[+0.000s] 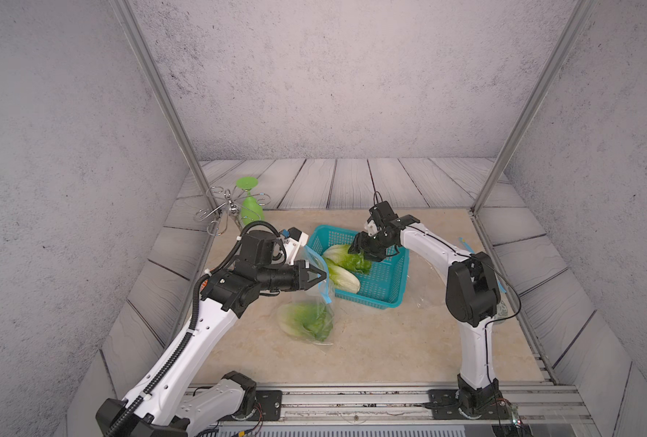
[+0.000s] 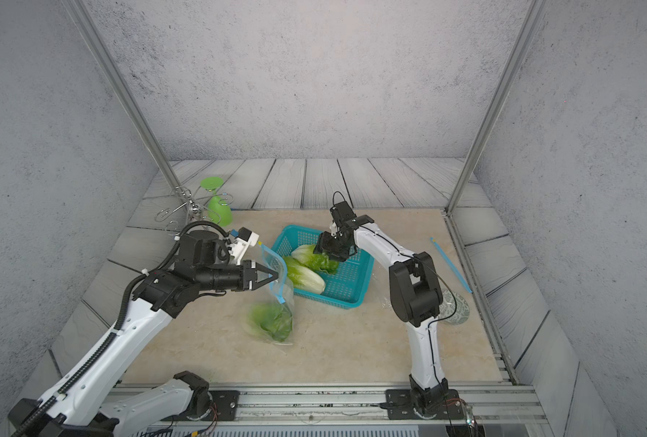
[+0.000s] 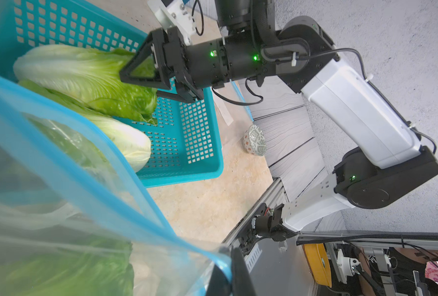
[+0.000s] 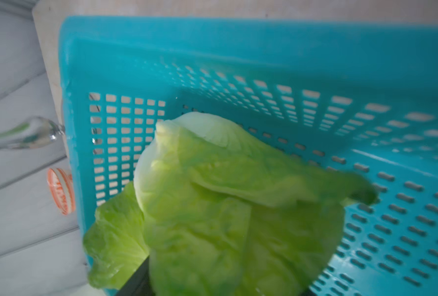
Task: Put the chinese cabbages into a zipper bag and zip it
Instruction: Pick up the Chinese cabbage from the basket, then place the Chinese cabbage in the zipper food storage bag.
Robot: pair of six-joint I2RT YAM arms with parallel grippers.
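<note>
Loading step: my left hand (image 1: 322, 277) clamps the zipper bag (image 1: 321, 302) rim. My right hand (image 1: 363, 255) straddles a cabbage (image 1: 338, 252), grip unconfirmed. Next: lift it toward my left hand.

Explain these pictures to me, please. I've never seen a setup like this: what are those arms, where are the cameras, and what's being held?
Two robot arms stand at the front edge of a table, each ending in a two-fingered gripper. Two pictures come from a camera pair overhead that looks down on the whole scene. The other two come from a camera on each arm's wrist.

The left gripper is shut on the rim of a clear zipper bag and holds it up. A first cabbage lies inside.

In a teal basket lie a nearer cabbage and a farther cabbage. The right gripper straddles the farther cabbage's leafy end; whether it grips yet I cannot tell.

A green goblet sits by a wire rack at the back.
</note>
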